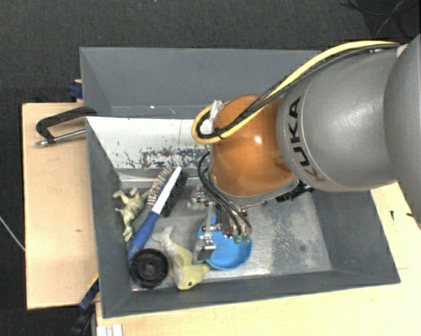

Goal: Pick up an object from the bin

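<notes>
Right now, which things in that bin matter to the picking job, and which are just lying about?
In the job: end effector, over the blue round thing.
Just lying about: blue-handled brush, black wheel, pale toy figure, pale yellow piece.

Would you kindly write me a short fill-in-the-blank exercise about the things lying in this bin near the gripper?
The round disc beside the gripper is ____ in colour. The ring-shaped thing in the lower left corner of the bin is ____. The blue-handled brush lies to the view's ____ of the gripper.
Missing words: blue; black; left.
</notes>
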`<action>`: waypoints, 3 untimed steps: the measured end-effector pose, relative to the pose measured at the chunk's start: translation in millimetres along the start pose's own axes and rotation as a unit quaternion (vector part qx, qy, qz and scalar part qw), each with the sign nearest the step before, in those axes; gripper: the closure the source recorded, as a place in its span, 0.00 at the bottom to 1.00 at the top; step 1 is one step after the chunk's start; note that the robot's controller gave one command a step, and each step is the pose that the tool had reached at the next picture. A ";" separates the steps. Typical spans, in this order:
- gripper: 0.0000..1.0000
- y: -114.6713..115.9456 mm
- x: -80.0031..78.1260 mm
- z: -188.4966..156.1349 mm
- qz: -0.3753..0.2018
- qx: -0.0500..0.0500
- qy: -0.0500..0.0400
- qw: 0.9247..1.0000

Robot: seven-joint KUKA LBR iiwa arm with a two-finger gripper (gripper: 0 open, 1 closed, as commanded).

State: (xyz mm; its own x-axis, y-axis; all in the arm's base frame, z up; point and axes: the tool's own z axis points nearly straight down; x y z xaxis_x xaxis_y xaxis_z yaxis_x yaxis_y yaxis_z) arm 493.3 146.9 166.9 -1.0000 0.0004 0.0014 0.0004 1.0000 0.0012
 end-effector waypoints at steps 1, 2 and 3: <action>0.00 1.8 -30.3 86.0 -0.148 -0.001 0.000 0.989; 0.00 -29.4 -1.5 51.9 -0.131 0.001 -0.003 0.991; 1.00 -28.1 -2.0 54.0 -0.131 0.000 -0.003 0.991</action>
State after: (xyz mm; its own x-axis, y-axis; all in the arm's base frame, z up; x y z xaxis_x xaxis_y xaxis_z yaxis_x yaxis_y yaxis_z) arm 495.2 118.9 112.9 -0.9656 -0.2600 -0.0047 -0.2600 0.9656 0.0011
